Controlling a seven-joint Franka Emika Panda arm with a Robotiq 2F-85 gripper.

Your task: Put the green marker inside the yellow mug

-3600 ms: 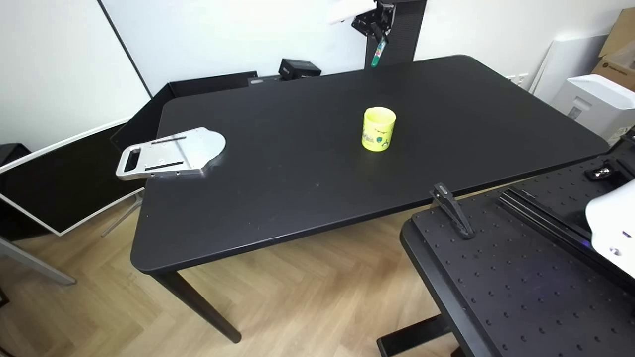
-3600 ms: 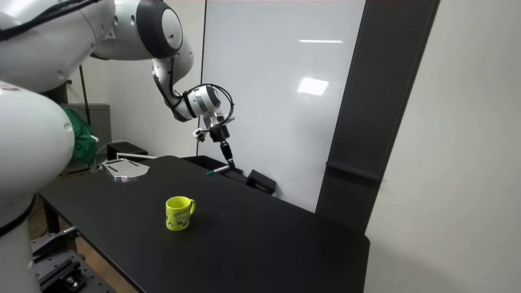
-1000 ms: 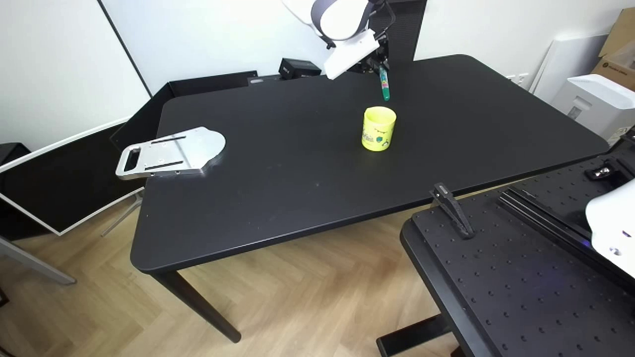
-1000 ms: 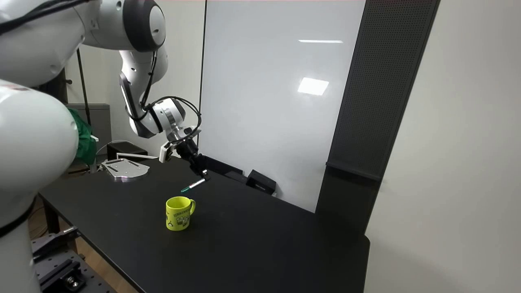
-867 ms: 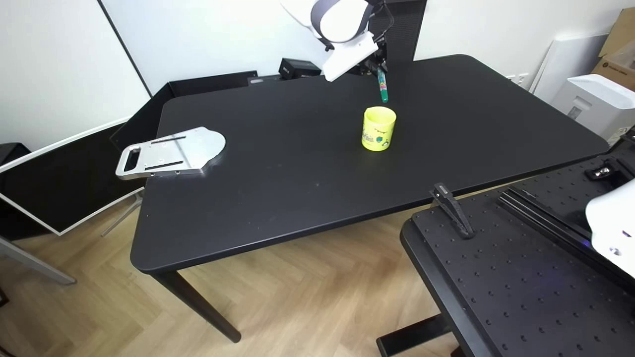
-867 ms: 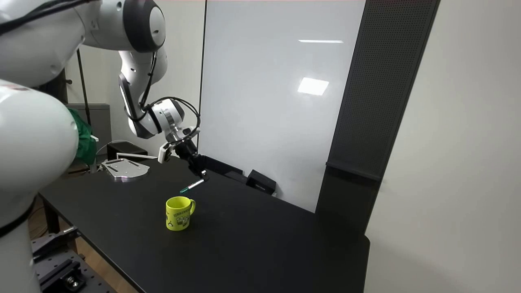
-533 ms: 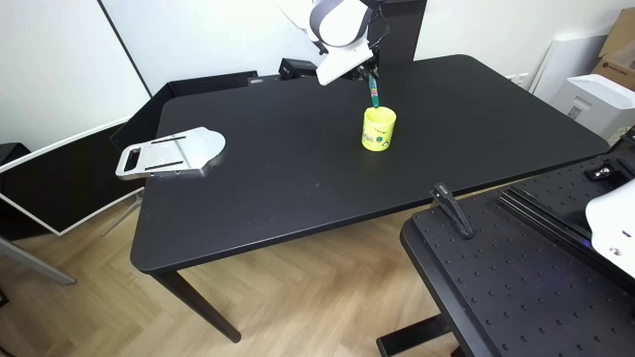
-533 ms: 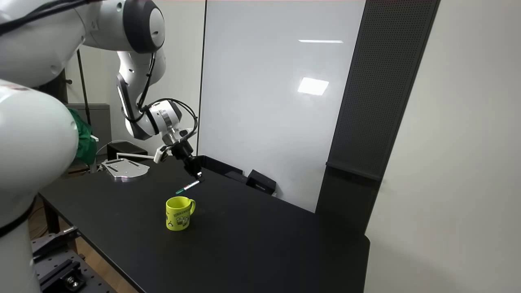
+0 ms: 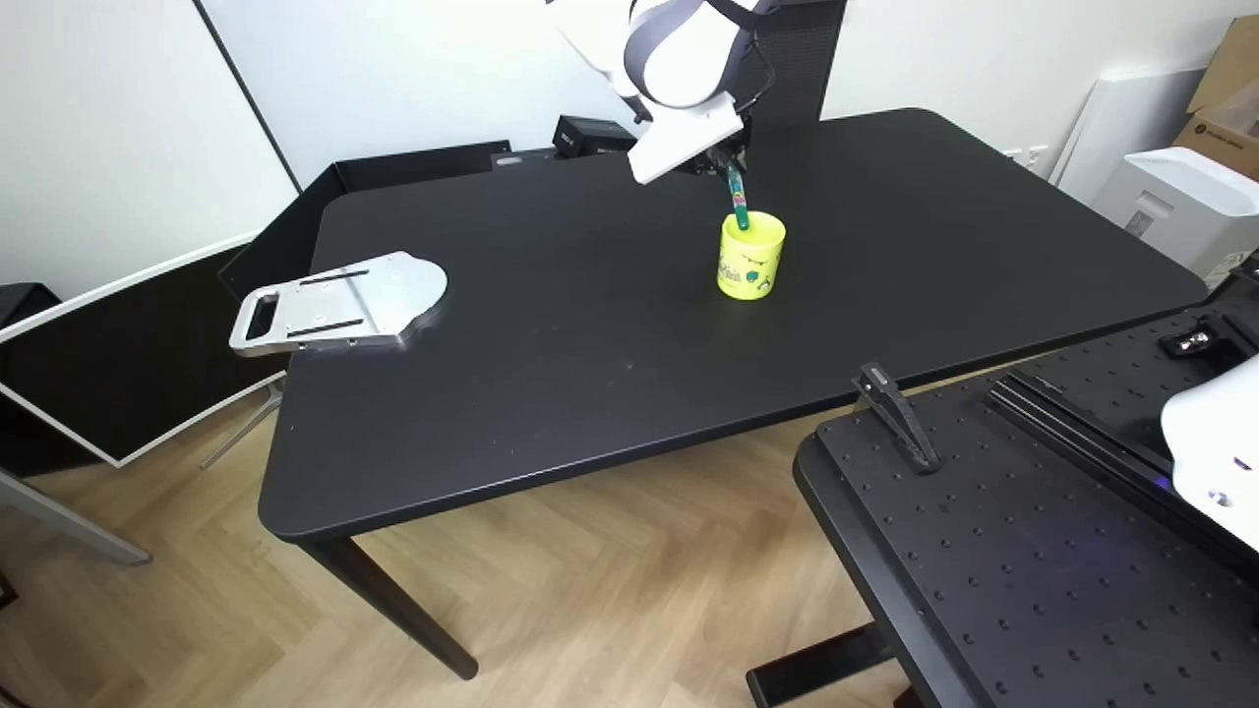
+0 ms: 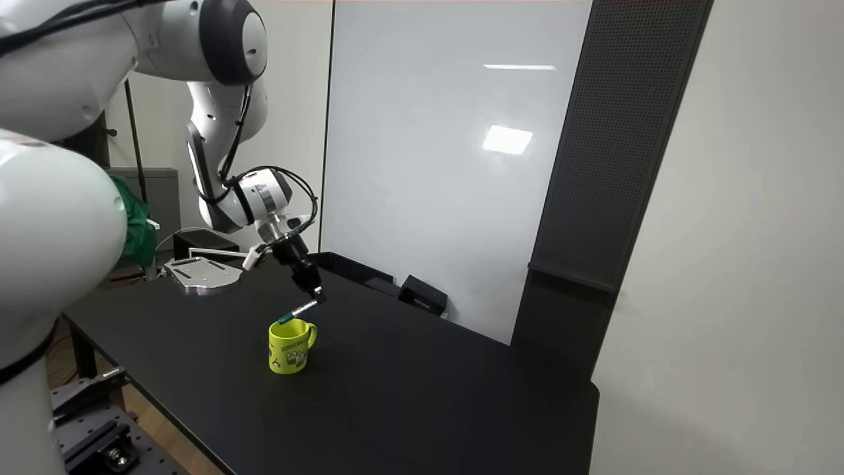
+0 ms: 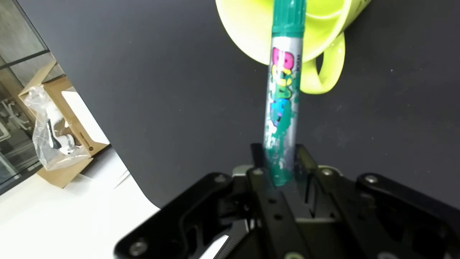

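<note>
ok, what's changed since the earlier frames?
The black tool brought the slim green marker down from near the far edge of the black table to the bright yellow cylindrical mug, cap end now at its mouth; still gripped. Mug and flat silver metal plate stayed put.

Both exterior views overlook the table [image 9: 590,315] from afar, the wrist view past the tool [image 11: 280,156].

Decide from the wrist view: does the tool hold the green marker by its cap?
No, the tool grips the green marker at its other end, with the cap toward the yellow mug.
</note>
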